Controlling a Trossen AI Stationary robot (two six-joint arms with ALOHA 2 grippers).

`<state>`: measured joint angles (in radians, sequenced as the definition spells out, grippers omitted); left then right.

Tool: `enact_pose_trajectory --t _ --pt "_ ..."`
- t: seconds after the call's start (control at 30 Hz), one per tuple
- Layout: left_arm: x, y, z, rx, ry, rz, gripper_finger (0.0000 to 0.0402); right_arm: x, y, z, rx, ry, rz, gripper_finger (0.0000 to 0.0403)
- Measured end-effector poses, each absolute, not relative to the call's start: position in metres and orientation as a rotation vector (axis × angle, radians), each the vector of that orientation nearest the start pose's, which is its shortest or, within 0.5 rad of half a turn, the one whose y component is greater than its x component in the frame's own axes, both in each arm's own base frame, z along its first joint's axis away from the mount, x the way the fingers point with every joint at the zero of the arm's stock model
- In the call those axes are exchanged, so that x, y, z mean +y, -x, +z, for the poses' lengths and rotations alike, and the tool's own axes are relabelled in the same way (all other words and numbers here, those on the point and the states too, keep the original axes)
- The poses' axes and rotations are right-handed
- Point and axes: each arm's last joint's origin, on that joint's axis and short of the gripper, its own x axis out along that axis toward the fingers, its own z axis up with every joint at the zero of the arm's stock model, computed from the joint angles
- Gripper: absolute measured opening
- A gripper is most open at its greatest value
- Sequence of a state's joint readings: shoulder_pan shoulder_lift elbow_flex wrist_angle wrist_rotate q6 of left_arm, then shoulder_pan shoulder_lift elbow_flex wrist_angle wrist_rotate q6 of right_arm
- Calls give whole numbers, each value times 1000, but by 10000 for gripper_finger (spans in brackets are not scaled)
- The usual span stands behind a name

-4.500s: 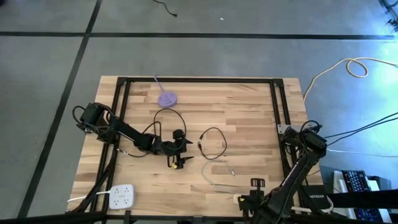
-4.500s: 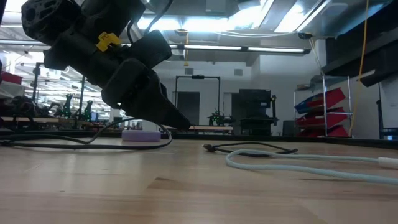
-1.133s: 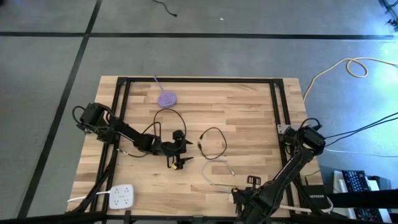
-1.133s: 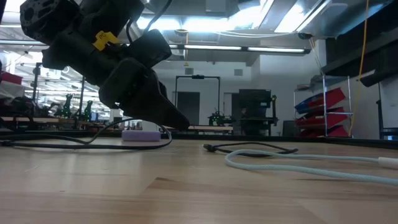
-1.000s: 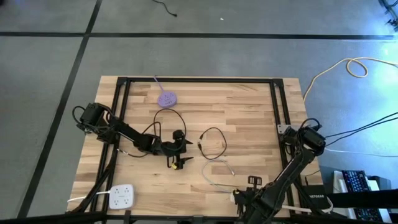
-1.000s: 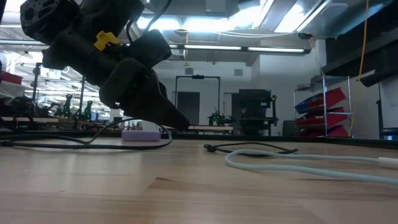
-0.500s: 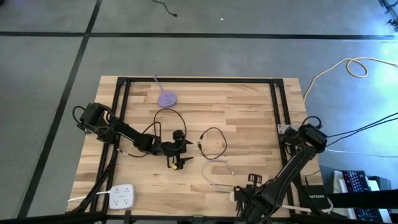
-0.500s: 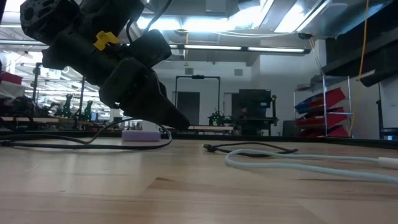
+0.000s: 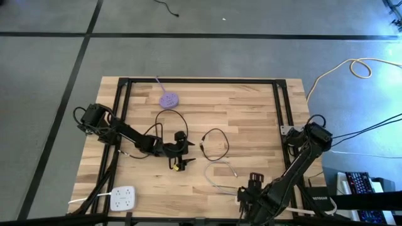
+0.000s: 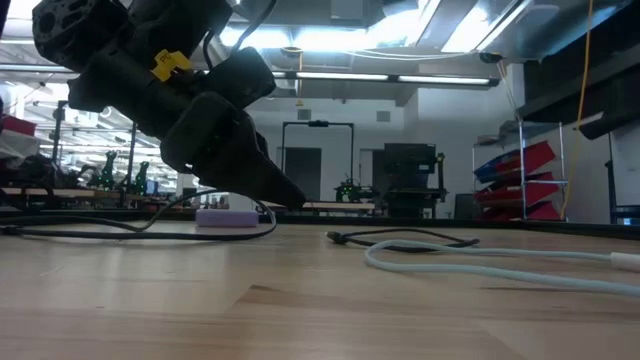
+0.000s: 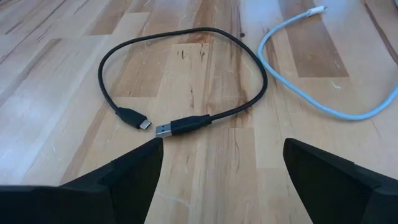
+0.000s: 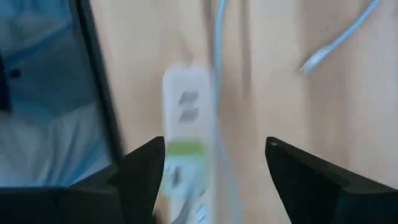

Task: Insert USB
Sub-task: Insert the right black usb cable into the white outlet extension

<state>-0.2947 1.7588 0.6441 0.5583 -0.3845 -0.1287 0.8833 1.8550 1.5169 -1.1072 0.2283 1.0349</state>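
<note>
Lying looped on wood, thin black USB cable [image 11: 186,74] with silver plug, left pincer [image 11: 221,165] wide before it

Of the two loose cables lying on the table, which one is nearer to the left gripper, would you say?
The black cable, looped with both plugs close in front of the left gripper. The pale blue cable lies beyond it, toward the right gripper.

The table [image 9: 251,107] is pale, smooth-planked wood with a soft sheen. The black cable [image 11: 186,81] looks matt rubbery, its plug [image 11: 163,130] bright metal. The light-blue cable [image 11: 298,87] appears smooth, slightly glossy plastic.
</note>
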Motion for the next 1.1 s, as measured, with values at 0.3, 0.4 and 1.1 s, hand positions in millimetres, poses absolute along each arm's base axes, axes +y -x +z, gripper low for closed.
enact_pose_trajectory --t 0.3,0.4,1.1 --pt "-80 -301 119 518 -41 124 315 255 -234 236 1068 -29 -222 237" --pt "-80 -301 119 520 -37 117 315 253 -242 227 1067 -89 -165 237" --pt "-80 -300 117 543 -33 116 315 237 -224 258 1337 -223 65 237"
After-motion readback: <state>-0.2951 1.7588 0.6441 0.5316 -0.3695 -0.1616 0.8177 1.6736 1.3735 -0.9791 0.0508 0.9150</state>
